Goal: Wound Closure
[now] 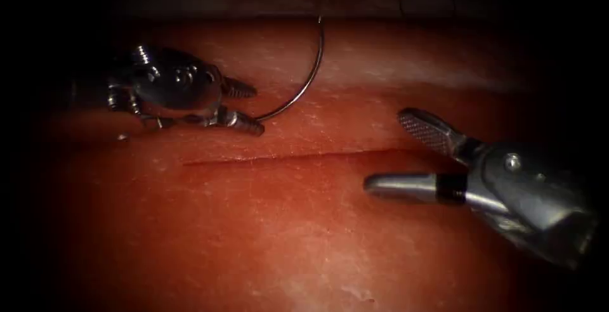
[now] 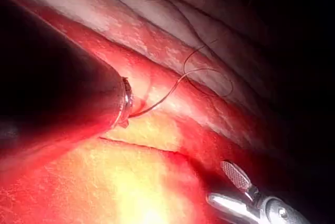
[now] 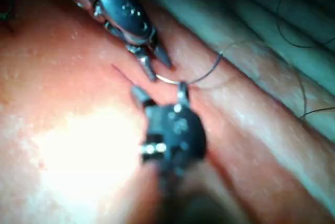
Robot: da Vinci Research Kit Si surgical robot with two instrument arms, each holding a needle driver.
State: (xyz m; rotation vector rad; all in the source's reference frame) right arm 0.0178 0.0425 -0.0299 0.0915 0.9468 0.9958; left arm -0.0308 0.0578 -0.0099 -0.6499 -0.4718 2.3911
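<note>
Left to right: the left tool (image 1: 244, 106) is lying above the cut (image 1: 285, 157), its jaws apart, the lower one touching the end of the curved needle (image 1: 304, 84); whether that end is actually pinched cannot be told. The needle is arcing up clear of the tissue (image 1: 254, 236), a thin, bright half-circle with dark thread (image 2: 207, 72) trailing behind. The right tool (image 1: 396, 150) is waiting by the cut's right end, jaws wide apart and holding nothing, seemingly placed to receive.
</note>
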